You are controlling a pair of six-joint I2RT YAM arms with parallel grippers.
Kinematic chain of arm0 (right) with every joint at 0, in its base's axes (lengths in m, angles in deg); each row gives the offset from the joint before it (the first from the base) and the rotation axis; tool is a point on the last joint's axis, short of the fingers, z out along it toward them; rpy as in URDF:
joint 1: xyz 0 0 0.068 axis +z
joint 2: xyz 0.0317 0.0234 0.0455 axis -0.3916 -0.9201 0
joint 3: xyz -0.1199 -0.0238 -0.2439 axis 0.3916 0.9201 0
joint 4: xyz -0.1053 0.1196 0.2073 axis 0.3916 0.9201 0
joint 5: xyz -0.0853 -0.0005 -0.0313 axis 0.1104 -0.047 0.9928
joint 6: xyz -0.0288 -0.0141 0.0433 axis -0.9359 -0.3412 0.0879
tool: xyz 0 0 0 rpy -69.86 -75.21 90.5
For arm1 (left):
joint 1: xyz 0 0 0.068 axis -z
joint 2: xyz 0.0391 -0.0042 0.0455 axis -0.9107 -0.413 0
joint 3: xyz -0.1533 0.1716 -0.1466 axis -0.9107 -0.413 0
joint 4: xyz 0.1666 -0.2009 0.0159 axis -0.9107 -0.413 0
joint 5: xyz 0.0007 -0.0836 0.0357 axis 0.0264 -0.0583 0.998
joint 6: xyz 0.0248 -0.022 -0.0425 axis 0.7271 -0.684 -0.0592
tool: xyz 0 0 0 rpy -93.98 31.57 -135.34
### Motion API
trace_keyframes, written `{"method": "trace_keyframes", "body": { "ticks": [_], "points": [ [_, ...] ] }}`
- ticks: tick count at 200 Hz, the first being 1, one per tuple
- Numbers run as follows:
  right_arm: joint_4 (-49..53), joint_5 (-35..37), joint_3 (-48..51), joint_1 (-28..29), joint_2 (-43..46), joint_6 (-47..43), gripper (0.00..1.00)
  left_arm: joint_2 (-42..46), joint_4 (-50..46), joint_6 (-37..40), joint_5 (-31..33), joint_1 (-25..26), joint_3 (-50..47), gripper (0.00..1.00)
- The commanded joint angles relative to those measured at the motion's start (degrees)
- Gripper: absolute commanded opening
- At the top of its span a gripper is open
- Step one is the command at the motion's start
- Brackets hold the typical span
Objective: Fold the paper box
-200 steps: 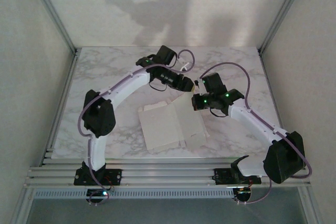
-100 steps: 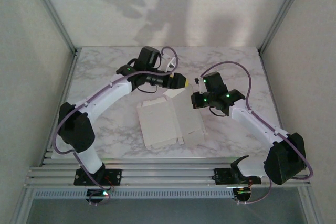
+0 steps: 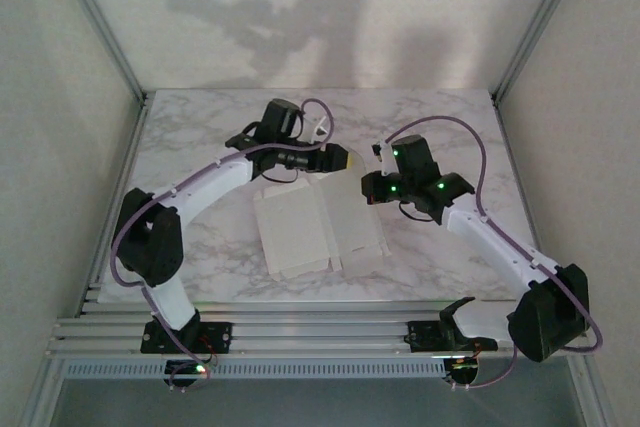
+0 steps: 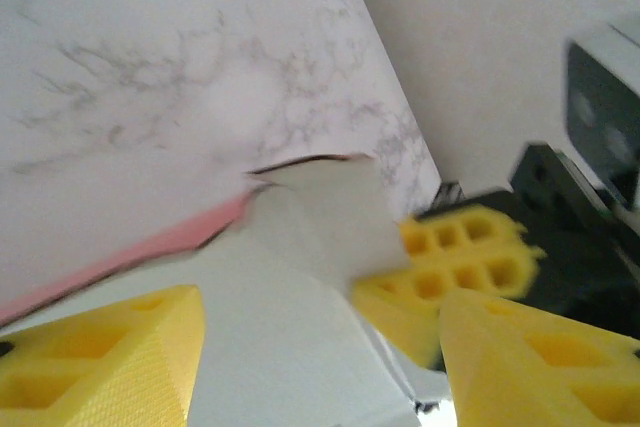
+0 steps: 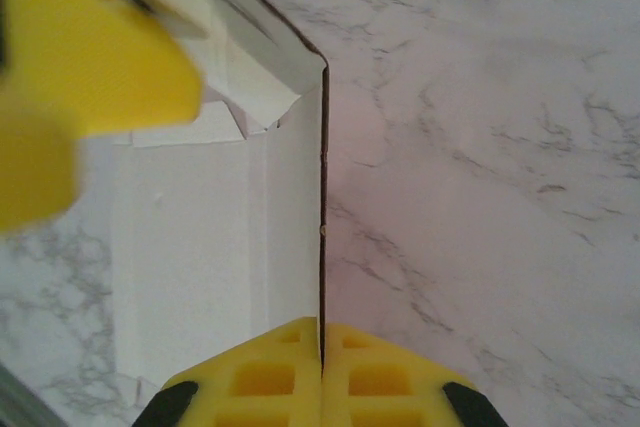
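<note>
The right end effector (image 5: 322,345) is pinching shut on an upright side panel of the paper box (image 3: 315,227), which is lying on the worktop (image 3: 200,147) beneath it. The left end effector (image 3: 338,158), fingers apart, is straddling the end tab (image 4: 320,217). Tab folding seems underway; next, probably closing on that tab and turning it inward.

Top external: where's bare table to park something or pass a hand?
Free: the far-left corner of the table, left of the left arm; also near right, between the paper box and the right forearm. Crowded: far centre, where the left gripper and right gripper meet at the box's far edge.
</note>
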Motion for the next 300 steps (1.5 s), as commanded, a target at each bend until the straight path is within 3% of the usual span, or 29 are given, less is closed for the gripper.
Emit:
{"method": "trace_keyframes", "body": {
  "ticks": [1,64,92,162,245,300],
  "points": [
    [-2.06,-5.77,0.45,-0.48,1.28,1.87,0.00,0.55,6.71,-1.52,-1.46,-1.60,-0.36,0.63],
    [-8.61,-16.83,2.66,-2.96,2.67,5.82,0.00,1.64,17.50,-6.64,-6.73,-3.47,-2.11,0.63],
    [-7.10,-17.14,1.87,-2.95,2.29,5.11,0.00,0.92,21.53,-9.47,-10.29,-3.50,-1.67,0.63],
    [-5.18,-14.35,1.47,-2.96,1.59,3.97,0.00,-4.82,2.97,1.40,-15.26,-3.21,10.76,0.56],
    [-4.15,-13.17,0.93,-2.92,0.97,3.42,0.00,-6.15,-3.47,5.27,-16.91,-3.13,12.45,0.53],
    [-3.92,-13.17,0.76,-2.91,0.12,3.15,0.00,-7.27,-8.93,10.10,-19.79,-2.54,14.42,0.44]
  ]
}}
